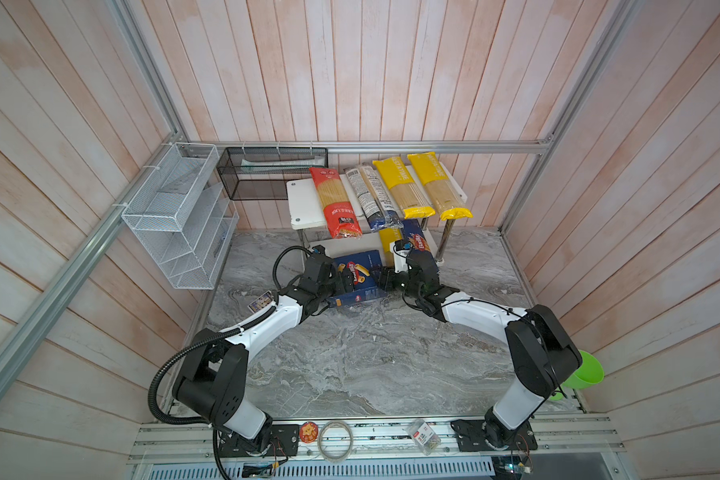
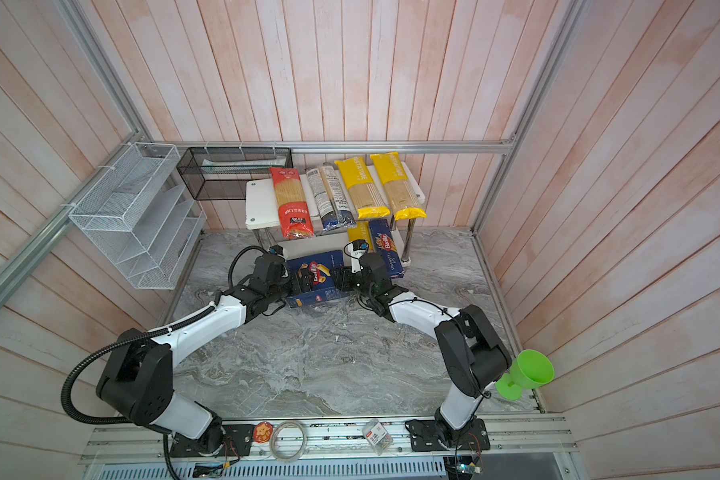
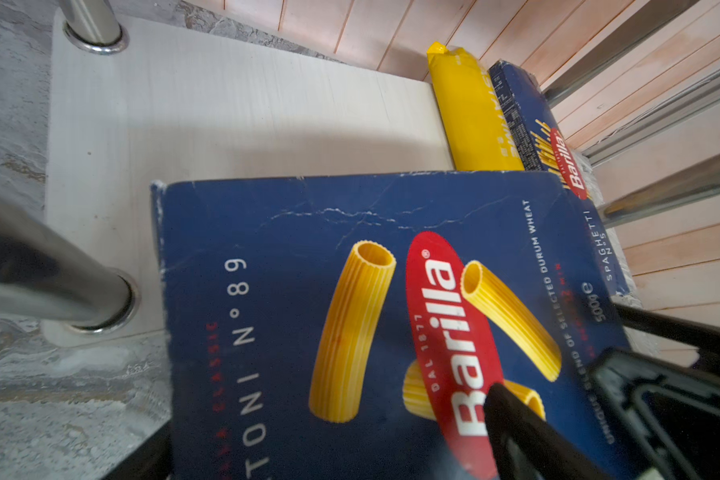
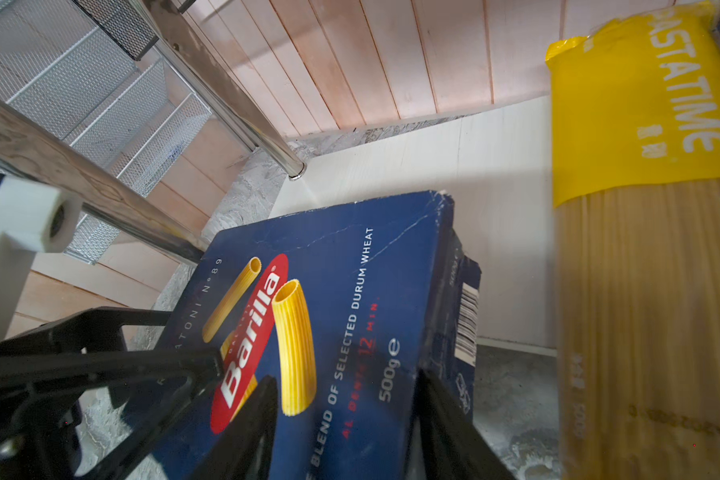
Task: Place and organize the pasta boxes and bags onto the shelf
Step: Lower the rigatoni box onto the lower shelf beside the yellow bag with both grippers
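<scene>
The grey marble table (image 1: 371, 353) is carrying a low white shelf (image 1: 304, 199) at the back. The left arm (image 1: 267, 320) and the right arm (image 1: 474, 316) are both stretching low and forward from the near corners, bending inward so that their wrists are meeting in front of the shelf. Between them the wide blue box (image 1: 366, 266) is lying face up, its far end reaching over the front of the lower board and its near end hanging out over the table. A narrow blue box (image 1: 420, 239) and a yellow bag (image 1: 387, 241) are lying side by side on the lower board, just right of the wide box. On the top board a red bag (image 1: 333, 199), a dark blue bag (image 1: 371, 195) and two yellow bags (image 1: 404, 187) (image 1: 437, 183) are lying in a row. The left claw (image 1: 344, 284) is open around the wide box's left edge and the right claw (image 4: 346, 380) is clamping its right edge, each with one finger over the printed face.
</scene>
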